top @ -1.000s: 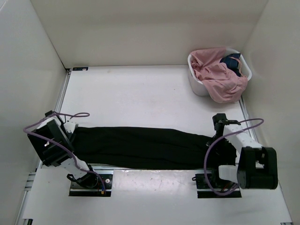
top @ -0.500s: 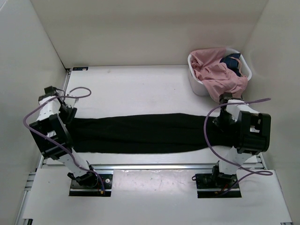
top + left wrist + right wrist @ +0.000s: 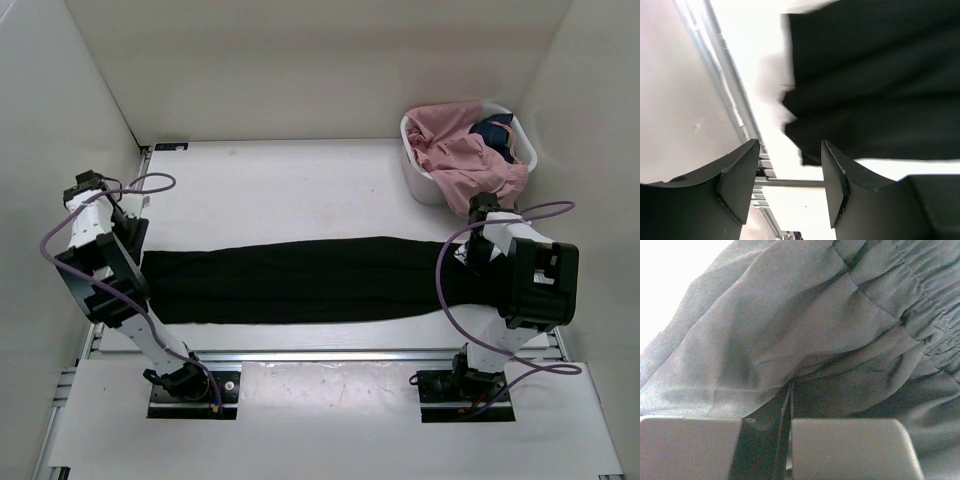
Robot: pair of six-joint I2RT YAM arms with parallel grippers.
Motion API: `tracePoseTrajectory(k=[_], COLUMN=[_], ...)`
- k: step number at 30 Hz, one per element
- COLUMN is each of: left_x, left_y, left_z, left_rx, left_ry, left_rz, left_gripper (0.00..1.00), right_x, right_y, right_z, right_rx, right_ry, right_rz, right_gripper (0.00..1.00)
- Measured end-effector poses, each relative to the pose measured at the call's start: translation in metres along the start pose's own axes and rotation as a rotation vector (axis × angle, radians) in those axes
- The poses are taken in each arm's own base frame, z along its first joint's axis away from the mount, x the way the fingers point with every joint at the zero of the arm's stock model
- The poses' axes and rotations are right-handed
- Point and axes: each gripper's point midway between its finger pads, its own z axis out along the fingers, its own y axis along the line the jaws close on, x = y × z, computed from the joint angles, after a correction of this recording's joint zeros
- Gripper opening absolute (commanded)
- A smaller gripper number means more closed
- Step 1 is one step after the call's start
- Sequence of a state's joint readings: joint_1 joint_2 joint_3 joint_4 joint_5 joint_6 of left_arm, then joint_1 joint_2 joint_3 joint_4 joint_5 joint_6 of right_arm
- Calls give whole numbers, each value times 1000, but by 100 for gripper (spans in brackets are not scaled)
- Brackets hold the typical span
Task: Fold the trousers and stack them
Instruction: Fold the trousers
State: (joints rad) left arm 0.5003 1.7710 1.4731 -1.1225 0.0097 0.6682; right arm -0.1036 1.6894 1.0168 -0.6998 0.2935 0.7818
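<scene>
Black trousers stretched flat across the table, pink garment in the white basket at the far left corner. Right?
One thing is wrong: the white basket holding the pink garment is at the far right corner, not the left, as the top external view shows. The black trousers do lie stretched flat across the table.

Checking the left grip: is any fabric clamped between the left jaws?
No, the left jaws stand apart with nothing between them; the trousers lie beyond their tips.
</scene>
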Motion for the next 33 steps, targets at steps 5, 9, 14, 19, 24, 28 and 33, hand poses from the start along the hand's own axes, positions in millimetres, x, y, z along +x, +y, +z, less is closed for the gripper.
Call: tracePoseTrajectory(k=[5, 9, 14, 19, 24, 28, 33], left_x=[13, 25, 32, 32, 32, 25, 13], left_y=[23, 26, 25, 23, 18, 23, 30], left_z=[47, 71, 79, 83, 87, 84, 77], left_rx=[-26, -25, -7, 18, 61, 61, 48], left_ry=[114, 201, 228, 232, 245, 228, 189], left_rz=[-42, -35, -41, -45, -50, -58, -72], left_gripper=[63, 63, 48, 14, 14, 37, 44], right_x=[-5, -5, -2, -3, -7, -8, -8], right_y=[0, -4, -13, -16, -18, -19, -20], right_z=[-8, -11, -11, -11, -14, -14, -14], right_rx=[-19, -23, 5, 14, 22, 24, 28], right_ry=[-25, -43, -51, -62, -85, -89, -91], right_rz=[-24, -24, -30, -30, -29, -29, -29], right_gripper=[0, 0, 0, 0, 0, 0, 0])
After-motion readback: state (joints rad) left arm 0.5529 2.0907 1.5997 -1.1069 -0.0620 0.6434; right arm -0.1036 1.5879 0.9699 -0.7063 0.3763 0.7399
